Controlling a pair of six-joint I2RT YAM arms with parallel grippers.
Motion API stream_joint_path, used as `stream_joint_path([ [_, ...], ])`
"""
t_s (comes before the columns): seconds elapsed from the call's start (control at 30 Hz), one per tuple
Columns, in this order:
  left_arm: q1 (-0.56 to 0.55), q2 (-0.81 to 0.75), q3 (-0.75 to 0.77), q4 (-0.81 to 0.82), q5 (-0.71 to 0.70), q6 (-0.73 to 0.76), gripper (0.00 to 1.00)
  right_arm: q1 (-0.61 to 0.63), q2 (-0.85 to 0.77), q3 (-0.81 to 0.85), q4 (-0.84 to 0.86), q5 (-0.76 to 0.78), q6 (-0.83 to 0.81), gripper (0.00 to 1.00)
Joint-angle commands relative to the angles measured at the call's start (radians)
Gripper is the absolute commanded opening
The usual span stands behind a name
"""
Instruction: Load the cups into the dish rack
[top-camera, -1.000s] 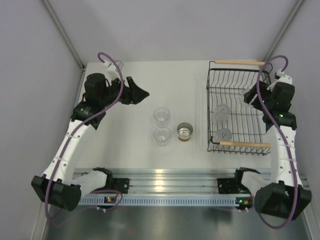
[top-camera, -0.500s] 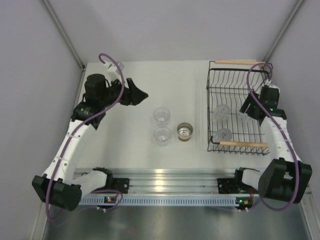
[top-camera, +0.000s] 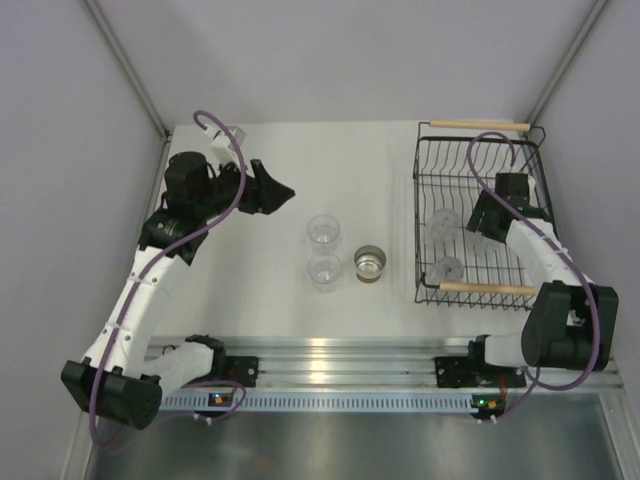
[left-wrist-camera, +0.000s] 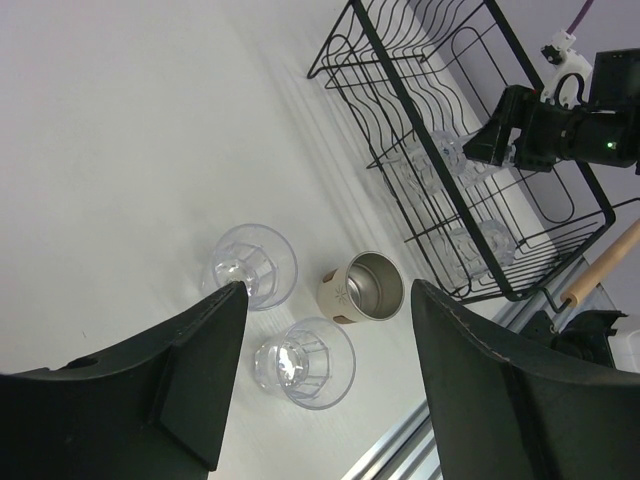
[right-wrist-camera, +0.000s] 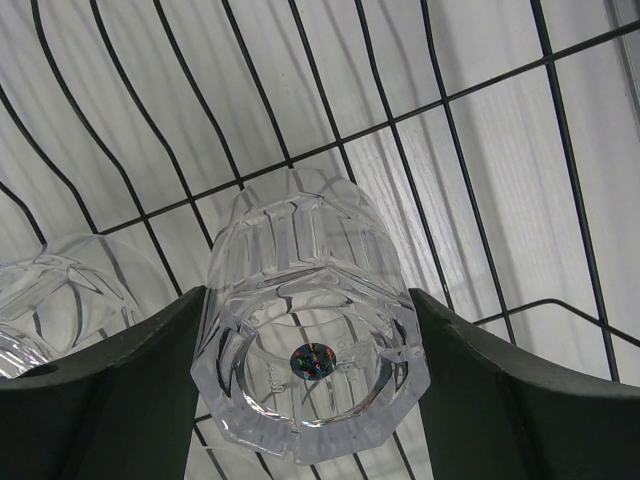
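Two clear cups (top-camera: 323, 231) (top-camera: 324, 270) and a shorter silver-lined tan cup (top-camera: 370, 263) stand upright mid-table. My left gripper (top-camera: 283, 190) hovers open and empty to their far left; its wrist view shows the clear cups (left-wrist-camera: 250, 265) (left-wrist-camera: 300, 362) and the tan cup (left-wrist-camera: 365, 290) between its fingers (left-wrist-camera: 190, 370). The black wire dish rack (top-camera: 417, 200) sits at the right, with two clear cups (top-camera: 446, 222) (top-camera: 448, 268) in it. My right gripper (top-camera: 480, 225) is over the rack, shut on a clear cup (right-wrist-camera: 310, 370) held base toward the camera above the wires (right-wrist-camera: 440, 100).
Another clear cup (right-wrist-camera: 60, 290) lies in the rack just left of the held one. Light wooden handles (top-camera: 480, 125) (top-camera: 490, 289) cap the rack's far and near ends. The metal rail (top-camera: 330, 360) with the arm bases runs along the near edge. Grey walls close in both sides.
My right arm has come down over the rack, carrying the clear cup. The left gripper has barely shifted.
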Motion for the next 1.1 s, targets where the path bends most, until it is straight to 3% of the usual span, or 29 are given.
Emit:
stream_joint_path([
  [0.0,0.005,-0.013,-0.008,0.032,0.006,0.018,0.72,0.017,0.012,0.052,0.069,0.045,0.005,0.0],
  [0.7,0.005,0.001,-0.004,0.021,-0.002,0.021,0.73,0.043,0.092,0.068,0.107,0.03,-0.005,0.02],
  [0.83,0.005,0.013,0.004,0.007,-0.007,0.021,0.73,0.046,0.081,0.068,0.107,0.021,-0.013,0.49],
  [0.93,0.005,0.016,0.007,0.006,-0.007,0.02,0.74,0.05,0.065,0.069,0.107,0.018,-0.021,0.69],
  [1.0,0.005,0.016,0.007,0.006,-0.004,0.02,0.74,0.05,0.051,0.069,0.11,0.016,-0.028,0.76],
  [1.03,0.005,0.016,0.007,0.007,-0.001,0.02,0.75,0.05,0.046,0.069,0.112,0.015,-0.027,0.89],
  [1.07,0.005,0.015,0.009,0.007,-0.001,0.02,0.74,0.052,0.043,0.069,0.113,0.013,-0.028,0.91],
])
